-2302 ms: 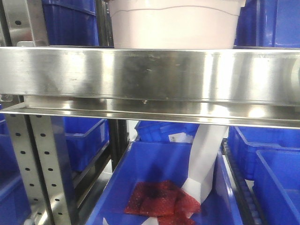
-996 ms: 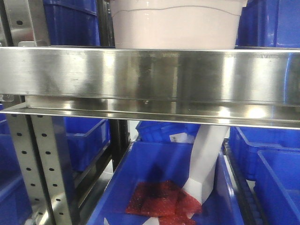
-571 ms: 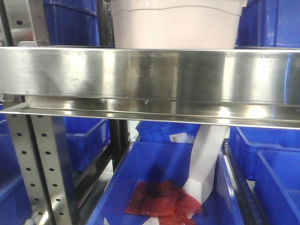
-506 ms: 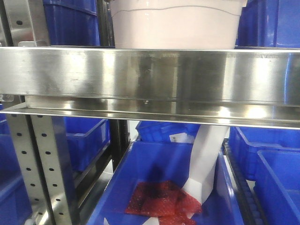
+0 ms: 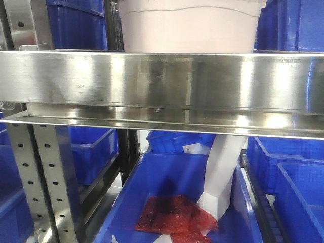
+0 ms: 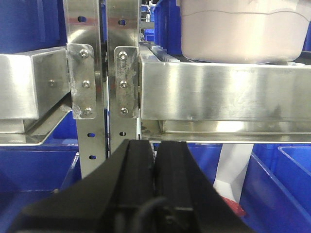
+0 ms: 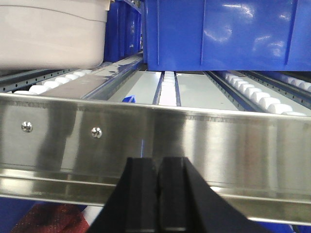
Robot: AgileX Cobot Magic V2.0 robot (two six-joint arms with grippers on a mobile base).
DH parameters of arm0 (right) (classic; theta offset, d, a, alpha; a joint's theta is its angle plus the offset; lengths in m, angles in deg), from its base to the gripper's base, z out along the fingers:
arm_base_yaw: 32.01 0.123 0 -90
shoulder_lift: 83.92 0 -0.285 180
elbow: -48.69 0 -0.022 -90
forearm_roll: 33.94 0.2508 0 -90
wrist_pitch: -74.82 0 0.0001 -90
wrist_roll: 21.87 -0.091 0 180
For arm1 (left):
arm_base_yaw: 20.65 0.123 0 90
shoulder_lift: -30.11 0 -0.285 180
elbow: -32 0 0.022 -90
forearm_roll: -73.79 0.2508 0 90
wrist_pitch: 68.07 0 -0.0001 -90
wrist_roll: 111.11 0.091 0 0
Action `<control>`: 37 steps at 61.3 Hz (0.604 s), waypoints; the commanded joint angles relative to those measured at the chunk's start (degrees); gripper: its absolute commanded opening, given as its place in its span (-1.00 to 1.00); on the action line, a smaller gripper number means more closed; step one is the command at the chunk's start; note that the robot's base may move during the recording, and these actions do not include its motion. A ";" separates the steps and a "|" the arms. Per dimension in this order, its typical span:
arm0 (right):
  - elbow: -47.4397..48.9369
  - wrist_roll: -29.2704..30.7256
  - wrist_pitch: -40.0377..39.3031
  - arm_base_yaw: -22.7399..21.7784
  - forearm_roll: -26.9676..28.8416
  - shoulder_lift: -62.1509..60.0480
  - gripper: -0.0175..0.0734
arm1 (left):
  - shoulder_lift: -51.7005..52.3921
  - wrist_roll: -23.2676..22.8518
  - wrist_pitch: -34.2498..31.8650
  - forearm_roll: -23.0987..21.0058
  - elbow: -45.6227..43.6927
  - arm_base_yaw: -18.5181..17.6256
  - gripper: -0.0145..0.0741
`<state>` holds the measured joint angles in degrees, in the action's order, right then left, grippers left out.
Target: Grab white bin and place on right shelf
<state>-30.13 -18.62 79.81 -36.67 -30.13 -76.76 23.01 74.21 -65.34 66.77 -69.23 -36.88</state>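
Behind the right shelf (image 5: 162,81) rail, the white bin (image 5: 190,28) is sitting on rollers (image 7: 53,81), visible from the front and both wrists; both grippers' fingers, left (image 6: 154,165) and right (image 7: 158,189), are pressing together, empty.

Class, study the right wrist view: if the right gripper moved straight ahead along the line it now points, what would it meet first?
Most likely the steel front rail of the right shelf. The shut right gripper points at its brushed face, below the roller lanes; the white bin sits higher and left. Depth is hard to judge.
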 commanded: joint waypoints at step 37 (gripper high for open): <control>-0.07 -0.24 -5.62 -0.36 -0.36 -1.04 -0.46 | 0.66 -0.37 -4.61 -0.11 0.05 -0.52 -0.94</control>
<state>-30.13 -18.62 79.77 -36.67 -30.13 -76.76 23.01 74.21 -65.34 66.77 -69.23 -36.88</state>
